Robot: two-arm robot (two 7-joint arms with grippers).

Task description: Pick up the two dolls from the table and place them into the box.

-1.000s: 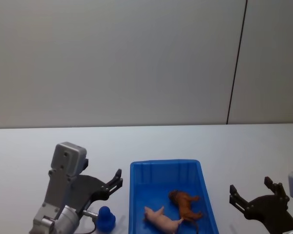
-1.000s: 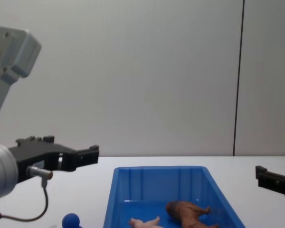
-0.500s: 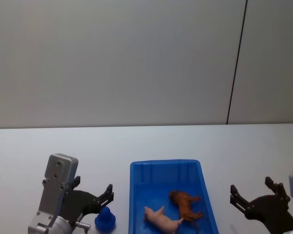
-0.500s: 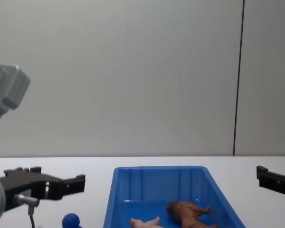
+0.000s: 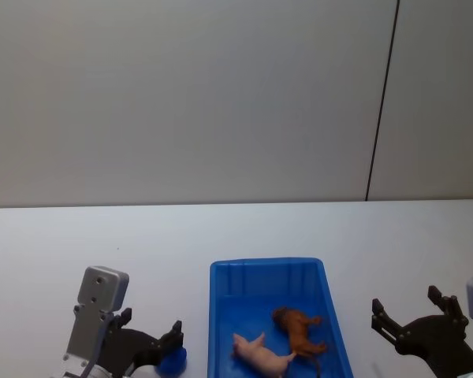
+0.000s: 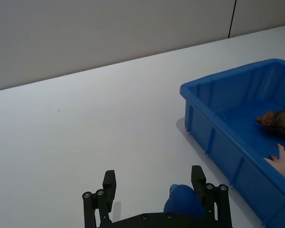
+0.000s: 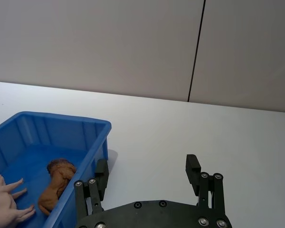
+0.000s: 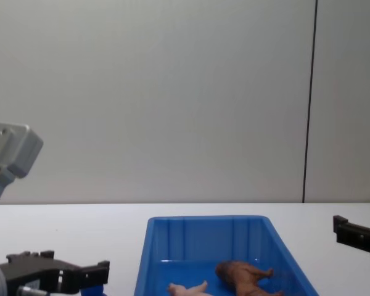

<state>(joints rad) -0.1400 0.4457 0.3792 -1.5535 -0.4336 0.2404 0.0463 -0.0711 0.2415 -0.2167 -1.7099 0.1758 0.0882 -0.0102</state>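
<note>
The left gripper [image 5: 150,345] is hanging low over the plain white flat tabletop [image 5: 221,236] just to the left of the bright blue rectangular plastic bin with ribbed walls [image 5: 270,272], its two black fingers spread apart and holding nothing. In the left wrist view the left gripper [image 6: 154,190] is showing both fingertips wide apart, with a small round dark blue object [image 6: 183,202] sitting on the table [image 6: 85,128] just in front of one finger; whether the finger is touching it cannot be told. From the head view the same blue object [image 5: 171,361] is lying right beside the bin's left wall, partly hidden by the gripper.

The right gripper [image 5: 416,315] is sitting near the bin's right side, above the table, its dark fingers parted and empty. In the right wrist view the right gripper [image 7: 147,178] is showing a clear gap between its fingers, with the bin [image 7: 52,128] off to one side.

Both toys are lying inside the bin. The shaggy dark brown four-legged animal figure [image 5: 299,329] is resting on its side on the bin floor, and the pale pink pig-like figure [image 5: 262,354] is lying just beside it, nearer the left wall, the two touching or nearly so. In the chest view the brown figure [image 8: 245,275] and the pink figure [image 8: 188,288] are showing low in front of the bin's [image 8: 203,225] far wall.
</note>
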